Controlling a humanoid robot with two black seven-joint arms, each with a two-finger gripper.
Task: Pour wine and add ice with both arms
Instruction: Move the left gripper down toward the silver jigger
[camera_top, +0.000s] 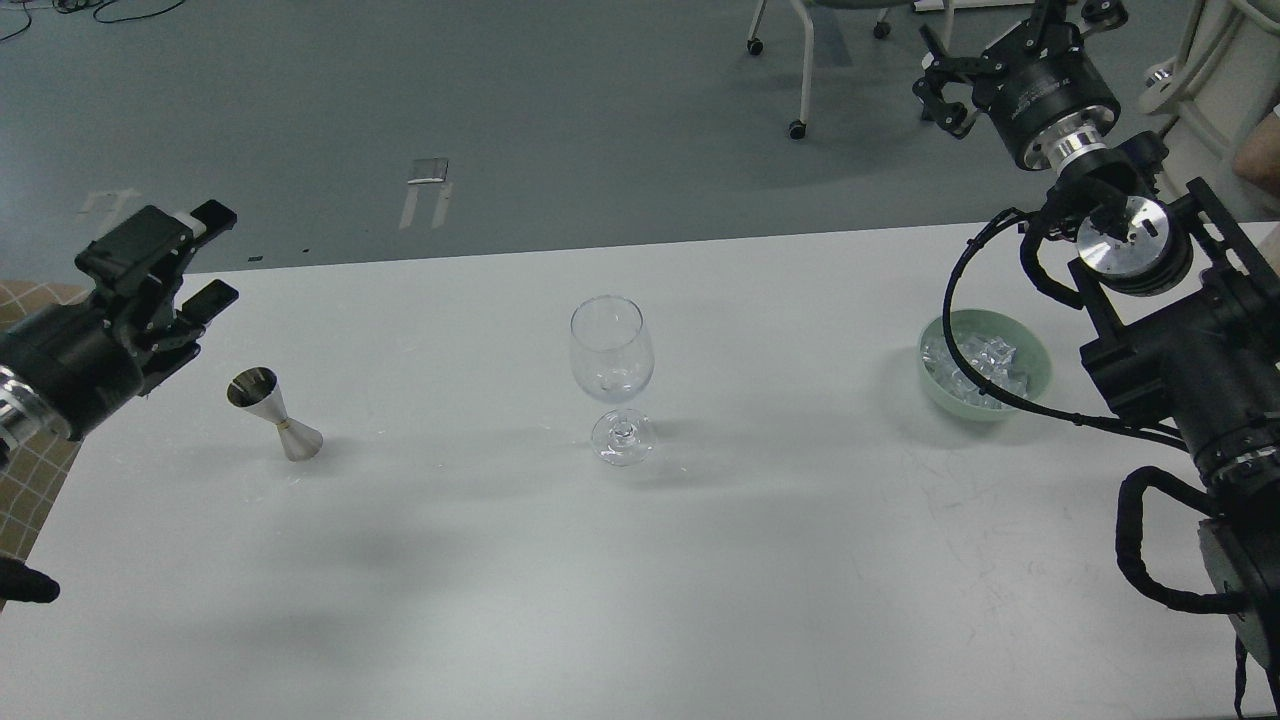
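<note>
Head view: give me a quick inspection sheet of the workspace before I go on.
Surface: white table, faint scuffs.
Job's things: wine glass upright at centre, looks empty; ice piled in green bowl; steel jigger standing upright at left.
Clutter: nothing seen.
Grippers: left gripper open, empty, above the table's left edge near the jigger; right gripper raised beyond the far edge, state unclear.
Cables: black cable loops over the bowl.
Surroundings: grey floor, chair legs.

A shiny metal jigger (274, 414), clear glossy wine glass (612, 376) and glassy ice (975, 364) on a seemingly matt table (620, 580).
</note>
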